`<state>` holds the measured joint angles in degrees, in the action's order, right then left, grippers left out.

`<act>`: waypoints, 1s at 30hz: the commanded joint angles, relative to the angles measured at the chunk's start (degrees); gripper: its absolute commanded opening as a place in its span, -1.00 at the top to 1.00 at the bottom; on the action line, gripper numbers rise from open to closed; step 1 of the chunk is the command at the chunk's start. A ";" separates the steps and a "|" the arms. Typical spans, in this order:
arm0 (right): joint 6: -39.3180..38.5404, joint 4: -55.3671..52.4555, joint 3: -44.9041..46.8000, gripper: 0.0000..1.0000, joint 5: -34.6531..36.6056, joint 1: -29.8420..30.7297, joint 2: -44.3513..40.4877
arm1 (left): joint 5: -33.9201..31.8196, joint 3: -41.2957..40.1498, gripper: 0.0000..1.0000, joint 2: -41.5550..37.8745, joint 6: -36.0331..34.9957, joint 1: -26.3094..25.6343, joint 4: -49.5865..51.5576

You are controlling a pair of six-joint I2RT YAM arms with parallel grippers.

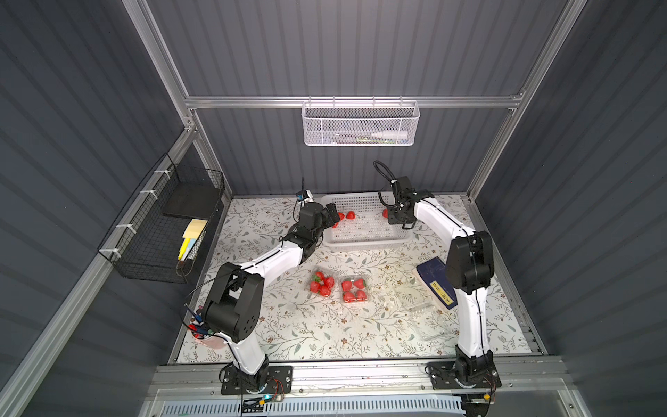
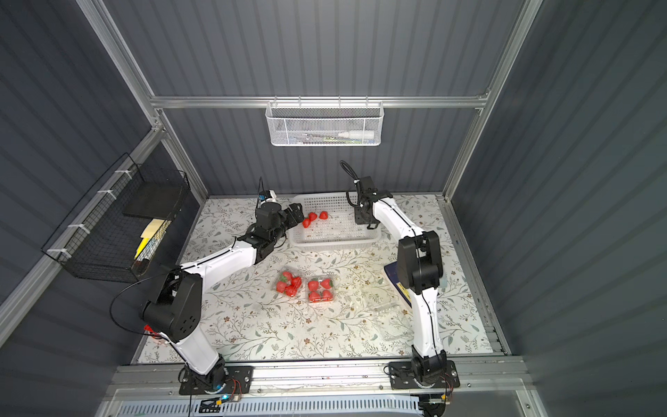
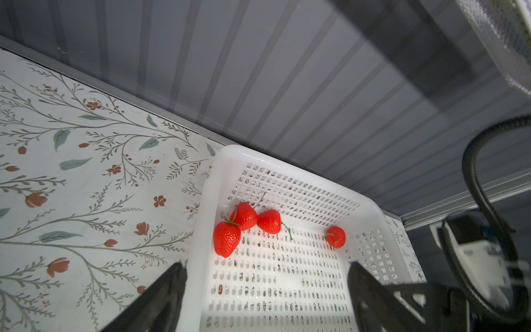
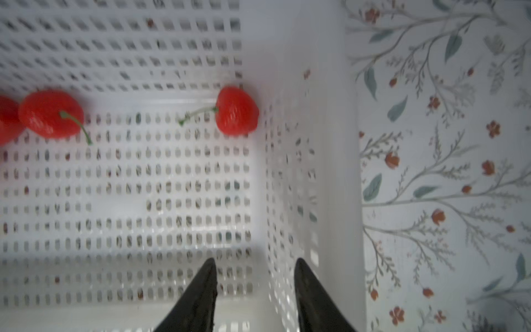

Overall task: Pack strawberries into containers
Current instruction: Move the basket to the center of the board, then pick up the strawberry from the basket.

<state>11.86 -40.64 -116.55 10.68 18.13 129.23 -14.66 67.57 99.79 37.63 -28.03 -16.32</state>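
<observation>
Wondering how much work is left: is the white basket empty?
No, four strawberries lie on the floor of the white basket in the left wrist view.

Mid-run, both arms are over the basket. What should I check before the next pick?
1. The left gripper is free: ok, fingers wide apart, nothing between them.
2. The right gripper is free: ok, fingers apart, empty.
3. Berries to pick: ok, the white basket holds a cluster of three strawberries and a lone strawberry ahead of the right gripper.
4. Room in the filled container and the second filled container: not ok, both look full.
5. The empty container is ready to receive: cannot tell, the clear plastic hides whether its lid is open.
6. The arms are apart: ok, at opposite ends of the basket.
</observation>
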 commanded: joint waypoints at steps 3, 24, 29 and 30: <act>-4.13 7.30 -8.44 0.06 3.57 0.04 8.62 | 0.25 0.37 -0.79 1.93 -1.13 0.00 -0.62; -6.35 10.26 -22.75 0.10 2.74 -0.03 25.73 | 1.26 3.24 -0.78 5.52 -1.01 0.08 1.41; -5.28 12.94 -19.62 0.36 1.49 0.03 23.44 | 1.52 3.32 -0.78 5.72 -1.19 0.08 1.53; -5.26 13.73 -18.58 0.43 1.06 -0.02 22.65 | 1.47 3.05 -0.78 5.67 -1.18 0.12 1.51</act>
<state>5.98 -26.63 -137.67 13.67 18.13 153.69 -13.67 69.41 105.08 37.63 -28.03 -15.16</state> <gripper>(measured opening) 0.400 0.888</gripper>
